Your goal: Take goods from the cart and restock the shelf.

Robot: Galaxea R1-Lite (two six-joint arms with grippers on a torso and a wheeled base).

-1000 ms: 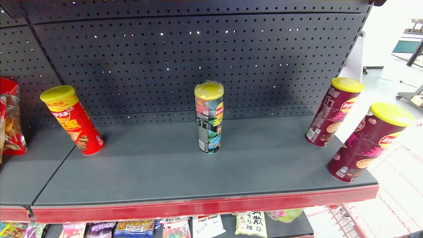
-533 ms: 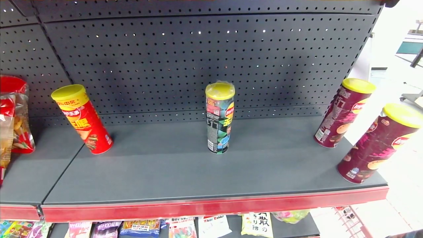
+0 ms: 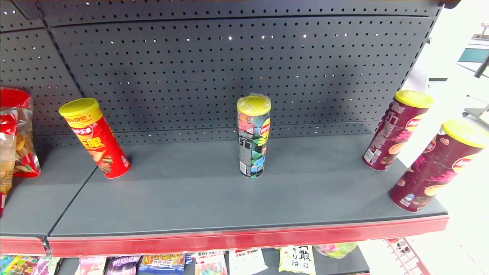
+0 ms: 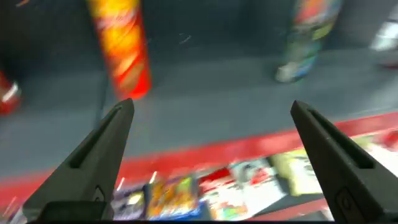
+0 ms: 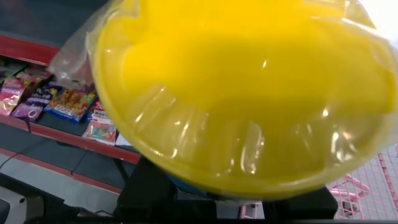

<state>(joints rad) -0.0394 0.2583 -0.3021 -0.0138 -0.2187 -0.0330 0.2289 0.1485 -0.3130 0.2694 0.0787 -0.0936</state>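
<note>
The grey metal shelf board (image 3: 214, 198) is carrying four cans before the dark perforated metal back panel (image 3: 229, 76). The red yellow-lidded cardboard chip can (image 3: 95, 139) is standing near the board's left edge, toward the back. The black-and-green chip can (image 3: 253, 137) is standing mid-board. The rear maroon chip can (image 3: 395, 131) is standing by the right edge, and the front maroon chip can (image 3: 435, 172) is standing at the front right corner. Red plastic snack bags (image 3: 15, 137) are sitting on the neighbouring board leftward. Flat snack packets (image 3: 244, 261) are lying on the shelf below. A film-wrapped yellow-lidded can (image 5: 249, 93) is sitting in the right gripper (image 5: 230, 199).
</note>
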